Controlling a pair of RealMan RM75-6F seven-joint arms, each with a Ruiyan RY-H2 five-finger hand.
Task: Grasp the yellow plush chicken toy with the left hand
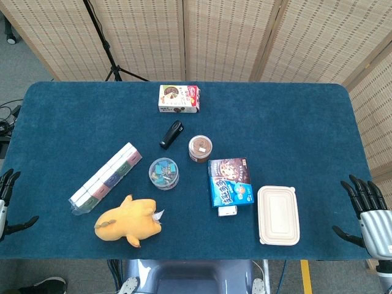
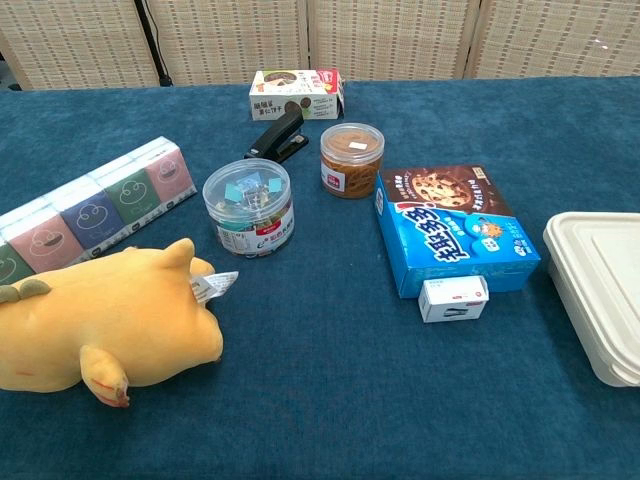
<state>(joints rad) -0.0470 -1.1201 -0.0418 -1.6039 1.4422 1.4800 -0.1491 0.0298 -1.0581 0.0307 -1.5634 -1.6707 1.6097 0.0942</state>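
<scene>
chicken toy front-left | clip jar behind it | lidded container front-right

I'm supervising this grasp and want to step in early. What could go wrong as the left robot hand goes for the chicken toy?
The tissue pack row lies right beside the yellow plush chicken toy, so the left robot hand, approaching from the table's edge, might nudge it. The clear tub of clips stands near the toy's tagged end and could get bumped. The soft plush may squash and slip.

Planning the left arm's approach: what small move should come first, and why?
Probably swing the left hand inward toward the yellow plush chicken; it sits open at the table's edge, apart from the toy.
</scene>
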